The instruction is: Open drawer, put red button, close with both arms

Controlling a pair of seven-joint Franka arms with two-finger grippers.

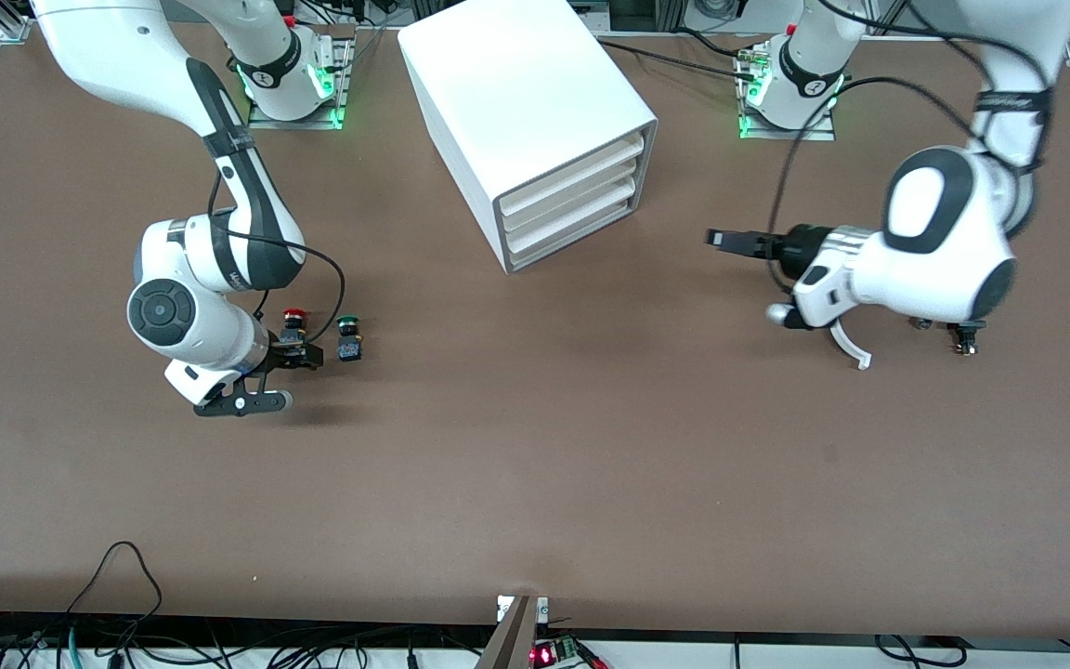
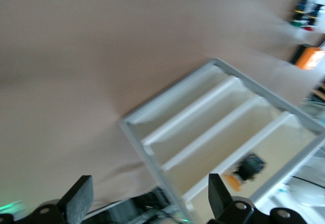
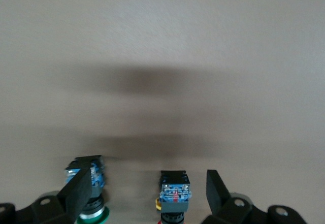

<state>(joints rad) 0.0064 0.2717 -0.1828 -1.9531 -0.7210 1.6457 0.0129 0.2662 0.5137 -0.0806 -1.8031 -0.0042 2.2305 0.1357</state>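
The white cabinet [image 1: 516, 93] stands at the middle of the table near the bases. Its three drawers [image 1: 570, 200] look pushed in, and their fronts take up the lower right part of the left wrist view [image 2: 218, 132]. The red button [image 1: 293, 321] stands on the table toward the right arm's end, beside the green button [image 1: 347, 339]. My right gripper [image 1: 301, 353] is low over the red button and open. In the right wrist view the red button [image 3: 174, 196] sits between the open fingers of the right gripper [image 3: 148, 183], untouched. My left gripper [image 1: 719, 239] is open and empty, in front of the drawers and apart from them [image 2: 148, 188].
The green button [image 3: 96, 176] is right beside one right finger. An orange box [image 2: 309, 57] shows only in the left wrist view, near the buttons. Small dark parts [image 1: 965, 336] lie under the left arm. Cables run by the bases.
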